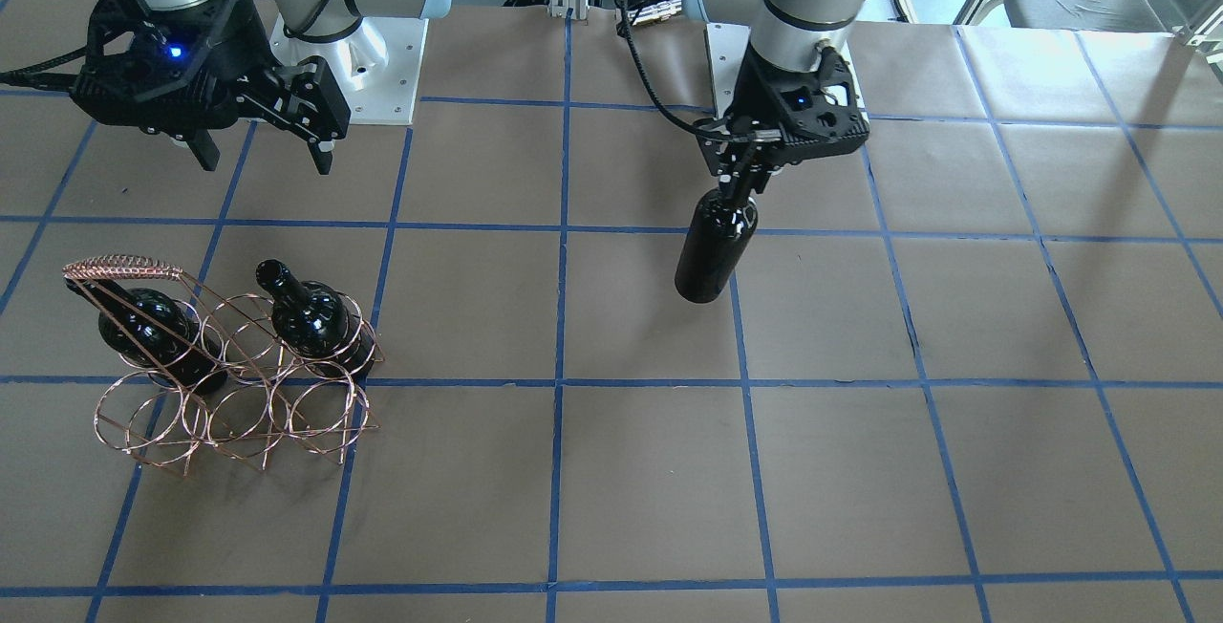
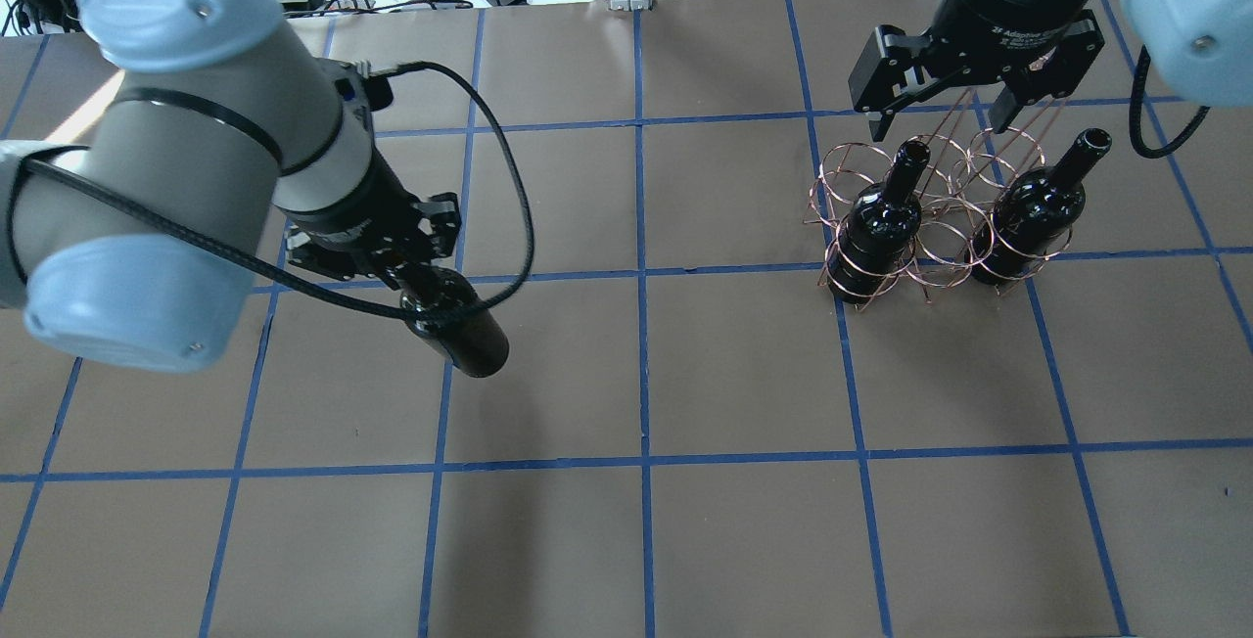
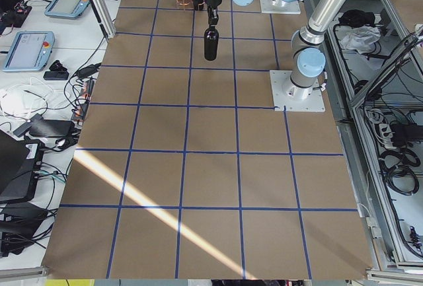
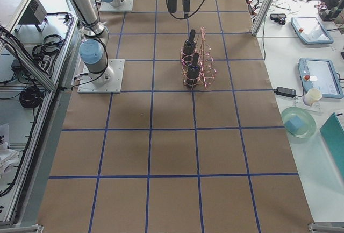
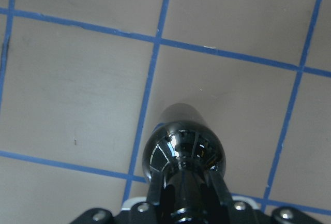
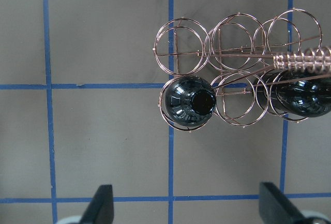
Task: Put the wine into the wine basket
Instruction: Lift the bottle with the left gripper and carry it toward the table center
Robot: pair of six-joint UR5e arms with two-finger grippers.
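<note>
My left gripper (image 1: 739,185) is shut on the neck of a glossy black wine bottle (image 1: 712,255) and holds it upright over the brown table. The bottle also shows in the overhead view (image 2: 460,330) and in the left wrist view (image 5: 183,151). I cannot tell whether its base touches the table. The copper wire wine basket (image 1: 239,403) stands far off on the other side, and also shows in the overhead view (image 2: 940,256). It holds two more black bottles (image 2: 881,217) (image 2: 1033,212) in one row. My right gripper (image 2: 940,110) is open and empty above the basket.
The table (image 1: 621,470) is covered in brown paper with a blue tape grid. The basket's coiled handle (image 6: 305,58) runs over its middle. Several rings (image 6: 178,45) are empty. The arms' bases (image 1: 382,59) stand at the table's robot side.
</note>
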